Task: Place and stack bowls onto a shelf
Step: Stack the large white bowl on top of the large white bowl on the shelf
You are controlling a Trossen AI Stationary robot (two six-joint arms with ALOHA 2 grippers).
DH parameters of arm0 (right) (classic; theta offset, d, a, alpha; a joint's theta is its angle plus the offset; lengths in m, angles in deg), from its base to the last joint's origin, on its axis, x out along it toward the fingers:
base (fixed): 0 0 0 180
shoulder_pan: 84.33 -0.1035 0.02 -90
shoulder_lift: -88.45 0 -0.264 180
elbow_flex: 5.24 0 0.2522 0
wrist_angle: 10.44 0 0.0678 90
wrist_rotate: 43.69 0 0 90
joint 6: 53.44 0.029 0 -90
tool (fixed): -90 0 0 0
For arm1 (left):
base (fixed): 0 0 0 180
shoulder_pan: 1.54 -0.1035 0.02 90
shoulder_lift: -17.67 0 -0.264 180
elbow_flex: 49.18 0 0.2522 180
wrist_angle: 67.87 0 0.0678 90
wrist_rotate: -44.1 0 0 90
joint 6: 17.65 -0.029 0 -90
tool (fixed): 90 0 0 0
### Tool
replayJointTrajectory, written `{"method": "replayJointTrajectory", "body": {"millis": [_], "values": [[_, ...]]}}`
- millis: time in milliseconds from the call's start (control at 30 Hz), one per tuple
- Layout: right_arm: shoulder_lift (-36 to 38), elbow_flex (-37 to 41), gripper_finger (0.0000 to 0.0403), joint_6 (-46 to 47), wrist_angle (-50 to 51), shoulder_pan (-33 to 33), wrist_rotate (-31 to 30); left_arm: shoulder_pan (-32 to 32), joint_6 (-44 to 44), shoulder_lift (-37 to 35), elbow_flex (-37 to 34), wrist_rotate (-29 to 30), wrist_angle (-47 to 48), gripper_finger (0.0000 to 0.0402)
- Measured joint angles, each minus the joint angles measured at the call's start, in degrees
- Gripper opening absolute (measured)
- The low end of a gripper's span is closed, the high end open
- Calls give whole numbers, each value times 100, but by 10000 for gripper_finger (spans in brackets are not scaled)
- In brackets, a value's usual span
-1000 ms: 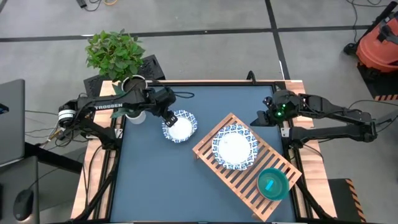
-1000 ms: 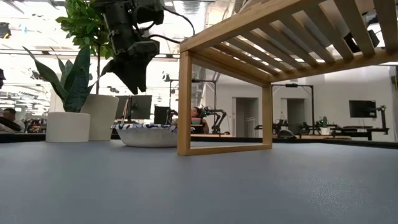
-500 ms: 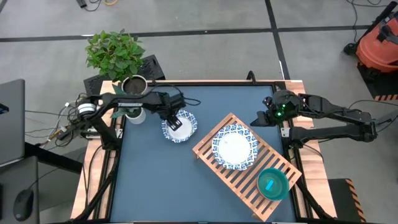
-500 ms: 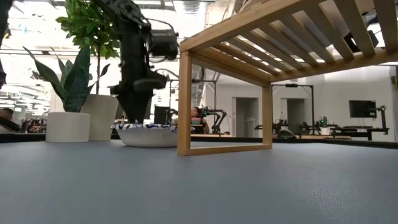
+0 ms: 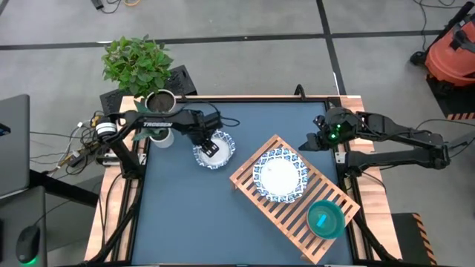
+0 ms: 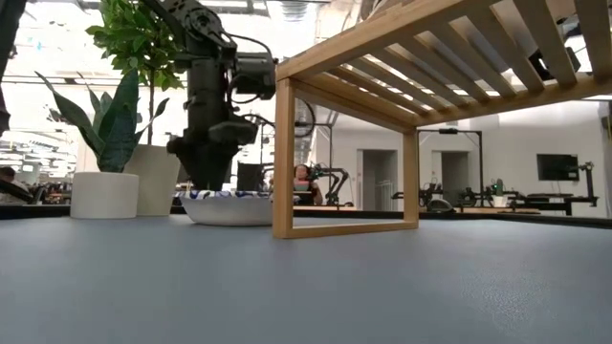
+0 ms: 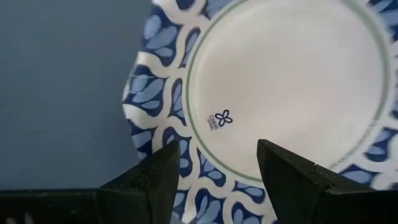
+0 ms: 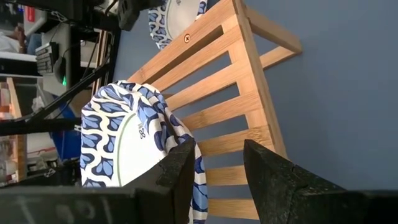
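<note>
White-and-blue patterned bowl [image 5: 214, 150] lies on the dark surface [image 5: 185, 215] directly beneath the left gripper [image 7: 217, 163], fingers apart straddling its near rim, the shelf [image 5: 293, 199] beyond it.

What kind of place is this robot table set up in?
Probably a robotics lab or workshop: the low view shows monitors and other equipment benches behind, and the high view a bare concrete floor with a shop vacuum.

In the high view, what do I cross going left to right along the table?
Plant pot → left claw over the patterned bowl on the table → patterned bowl on the shelf → teal bowl.
</note>
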Motion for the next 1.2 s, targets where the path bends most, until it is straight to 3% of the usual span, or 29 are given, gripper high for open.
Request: {"method": "replayJointTrajectory", "body": {"millis": [100, 333, 767, 900, 1133, 1200], "values": [[0, 0, 164, -98, -1, 0, 0, 0, 137, -160, 67, 43, 70, 199], [0, 0, 164, -113, 1, 0, -84, -81, 112, -251, 92, 876, 253, 199], [0, 0, 164, -98, -2, 2, -85, -554, 131, -141, -597, -603, -323, 193], [0, 0, 164, -97, 0, 0, -83, -520, 183, -157, -562, -657, -332, 152], [0, 0, 164, -140, 3, 0, -109, -380, 191, -164, -412, -832, -309, 22], [12, 0, 164, -142, 4, 0, -182, -346, 196, -167, -383, -838, -267, 9]]}}
